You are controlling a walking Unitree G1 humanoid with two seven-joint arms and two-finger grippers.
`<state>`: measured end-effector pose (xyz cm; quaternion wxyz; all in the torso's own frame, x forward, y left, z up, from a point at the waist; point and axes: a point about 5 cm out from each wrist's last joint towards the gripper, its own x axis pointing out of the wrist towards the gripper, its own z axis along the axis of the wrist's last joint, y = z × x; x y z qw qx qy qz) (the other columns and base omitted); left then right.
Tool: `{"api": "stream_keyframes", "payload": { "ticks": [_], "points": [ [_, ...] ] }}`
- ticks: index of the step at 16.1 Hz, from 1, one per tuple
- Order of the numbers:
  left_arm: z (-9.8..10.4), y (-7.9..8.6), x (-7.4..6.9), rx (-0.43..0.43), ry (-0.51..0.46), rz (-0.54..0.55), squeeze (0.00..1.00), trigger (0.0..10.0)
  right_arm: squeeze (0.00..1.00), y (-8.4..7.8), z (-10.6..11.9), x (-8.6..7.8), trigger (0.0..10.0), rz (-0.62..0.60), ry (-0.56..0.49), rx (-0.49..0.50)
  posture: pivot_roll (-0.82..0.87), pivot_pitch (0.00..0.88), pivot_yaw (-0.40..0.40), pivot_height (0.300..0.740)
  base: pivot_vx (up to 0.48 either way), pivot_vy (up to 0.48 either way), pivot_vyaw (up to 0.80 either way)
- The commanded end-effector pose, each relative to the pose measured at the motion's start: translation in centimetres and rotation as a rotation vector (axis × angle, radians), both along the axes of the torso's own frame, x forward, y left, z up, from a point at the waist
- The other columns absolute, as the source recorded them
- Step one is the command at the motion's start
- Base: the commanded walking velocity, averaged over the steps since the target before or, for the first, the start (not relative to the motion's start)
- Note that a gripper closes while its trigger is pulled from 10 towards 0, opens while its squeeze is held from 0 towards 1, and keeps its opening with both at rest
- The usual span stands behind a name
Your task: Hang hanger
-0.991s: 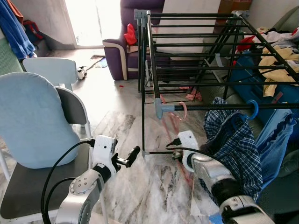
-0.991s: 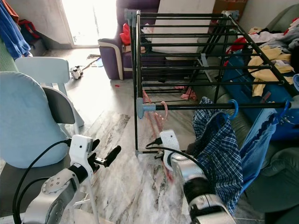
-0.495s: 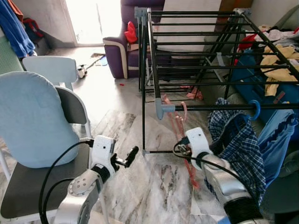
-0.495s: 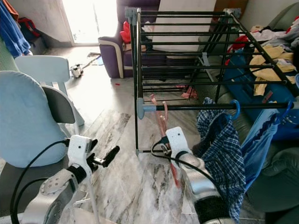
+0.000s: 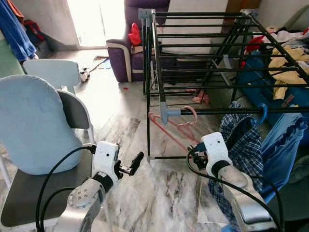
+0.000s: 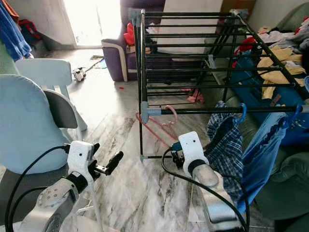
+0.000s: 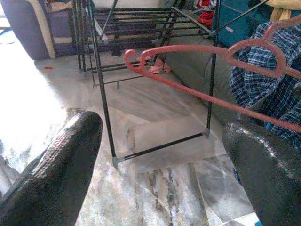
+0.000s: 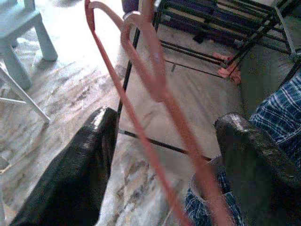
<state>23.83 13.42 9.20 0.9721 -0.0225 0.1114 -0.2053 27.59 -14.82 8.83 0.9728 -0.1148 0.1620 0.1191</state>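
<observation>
A: What are the right gripper's [image 8: 162, 155] 2 fingers [image 8: 80, 165] doing?

B: They are spread, with the hanger [image 5: 171, 129] running up between them. Whether either pad touches it, I cannot tell.

A: And the hanger itself?

B: Pink, its hook [image 5: 192, 112] at the near rail of the rack [image 5: 203, 48], just beside the grey corner joint [image 5: 165, 112]; it looks hooked over, though the view is not sharp enough to be sure. Its body slants down over the marble floor [image 5: 140, 193].

A: The left gripper [image 5: 131, 165]?

B: Fingers parted, grasping nothing, low beside the chair [image 5: 38, 125].

A: Anything else nearby?

B: A plaid shirt [image 5: 241, 145] on a blue hanger [image 5: 262, 112], right of the pink one.
</observation>
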Motion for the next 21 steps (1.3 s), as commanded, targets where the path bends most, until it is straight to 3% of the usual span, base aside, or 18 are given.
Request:
{"api": "stream_keyframes", "payload": {
  "ticks": [1,7,14,19,20,21],
  "points": [
    [0.3,0.1,0.0,0.021,-0.009,0.007,0.0,10.0,1.0,-0.1,0.9,-0.1,10.0,0.006,-0.04,0.019,-0.09,0.0,0.012,0.74,0.0,0.0,0.0],
    [0.6,-0.1,0.3,0.031,-0.026,-0.009,0.0,10.0,1.0,-0.4,1.1,-0.9,10.0,-0.044,-0.048,0.047,-0.1,0.0,0.016,0.74,0.0,0.0,0.0],
    [0.4,0.2,0.5,0.039,-0.031,0.038,0.0,10.0,1.0,0.3,1.5,-0.1,10.0,-0.041,-0.075,0.085,-0.09,0.0,0.01,0.74,0.0,0.0,0.0],
    [0.4,0.7,0.7,0.051,-0.045,0.071,0.0,10.0,1.0,0.8,1.8,0.4,10.0,-0.021,-0.111,0.111,-0.08,0.0,0.009,0.74,-0.266,0.0,0.0],
    [0.2,0.9,0.8,0.053,-0.047,0.08,0.0,10.0,0.99,0.9,1.9,0.7,10.0,-0.011,-0.135,0.115,-0.07,0.0,0.007,0.74,-0.315,0.0,0.0],
    [0.2,1.1,0.9,0.06,-0.049,0.089,0.0,10.0,0.91,0.8,2.0,0.8,10.0,-0.005,-0.151,0.11,-0.07,0.0,0.006,0.74,-0.442,0.0,0.0]
  ]
}}
